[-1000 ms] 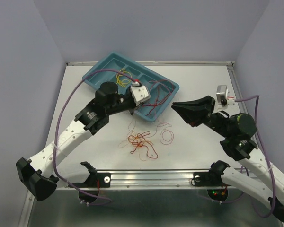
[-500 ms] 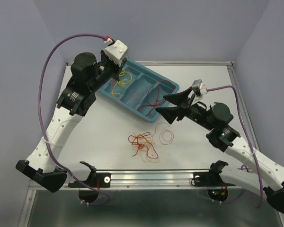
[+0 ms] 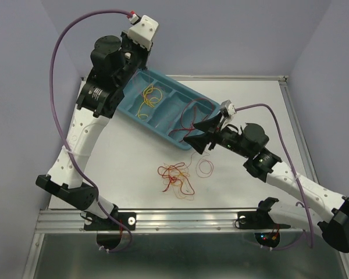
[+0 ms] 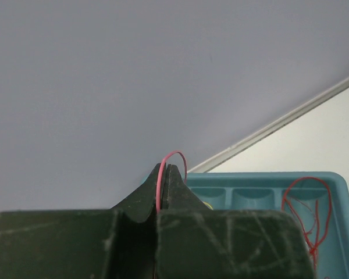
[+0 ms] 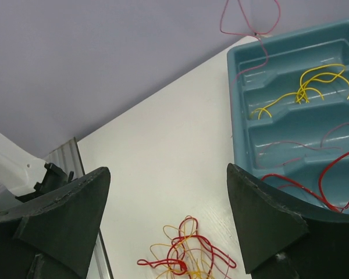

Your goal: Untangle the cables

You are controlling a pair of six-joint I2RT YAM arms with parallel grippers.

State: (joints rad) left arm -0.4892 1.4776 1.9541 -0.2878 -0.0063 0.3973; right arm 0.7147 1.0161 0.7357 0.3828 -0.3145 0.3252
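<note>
A tangle of red, yellow and orange cables (image 3: 175, 177) lies on the white table, also seen low in the right wrist view (image 5: 189, 256). A teal tray (image 3: 170, 108) holds yellow cables (image 3: 149, 96) and red cables (image 3: 192, 118). My left gripper (image 3: 132, 58) is raised high over the tray's far end. It is shut (image 4: 166, 167) on a thin pink cable (image 4: 175, 156), which dangles down to the tray (image 5: 250, 23). My right gripper (image 3: 200, 132) is wide open at the tray's near right corner, with nothing between its fingers (image 5: 168, 170).
A single loose cable ring (image 3: 205, 168) lies right of the tangle. The tray (image 5: 238, 116) sits diagonally at the back of the table. A metal rail (image 3: 180, 218) runs along the near edge. Purple-grey walls enclose the table on three sides.
My left arm has lifted from the tray's near side to high above its far end, carrying the pink cable. My right gripper has opened and swung left toward the tray.
</note>
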